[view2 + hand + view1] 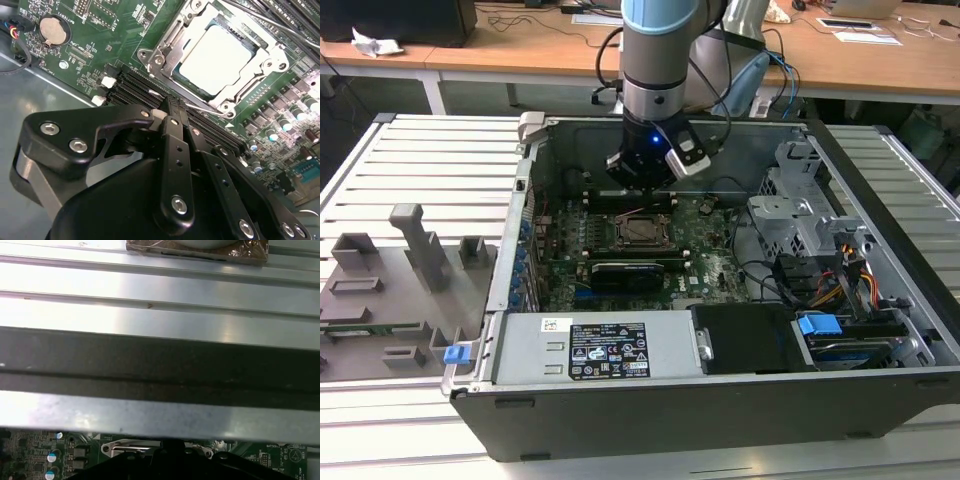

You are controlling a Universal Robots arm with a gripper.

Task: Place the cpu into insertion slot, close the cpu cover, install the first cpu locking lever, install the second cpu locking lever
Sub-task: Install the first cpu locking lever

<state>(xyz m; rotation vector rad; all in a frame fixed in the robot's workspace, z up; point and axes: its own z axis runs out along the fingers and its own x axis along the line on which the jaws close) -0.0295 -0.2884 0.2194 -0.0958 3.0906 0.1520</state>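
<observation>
The cpu point(215, 60), a pale silvery square, lies in the insertion slot point(642, 231) on the green board. The cpu cover point(172, 42), a silvery metal frame, lies flat around it. A thin metal locking lever point(205, 108) runs along the socket edge nearest my fingers. My gripper point(172, 104) is shut with nothing between its black fingers, its tips at that lever. In the exterior view the gripper point(640, 185) hangs inside the open computer case, just behind the socket. The first wrist view catches the gripper's dark body point(170, 462) and a socket corner point(127, 447).
Black memory slots point(132, 85) lie under the fingertips. A coin battery point(52, 30) sits on the board. A long black card point(630, 272), a drive cage point(800, 215), loose cables point(820, 280) and the case walls point(535, 160) crowd the socket. Grey fixtures point(410, 250) stand on the exterior view's left.
</observation>
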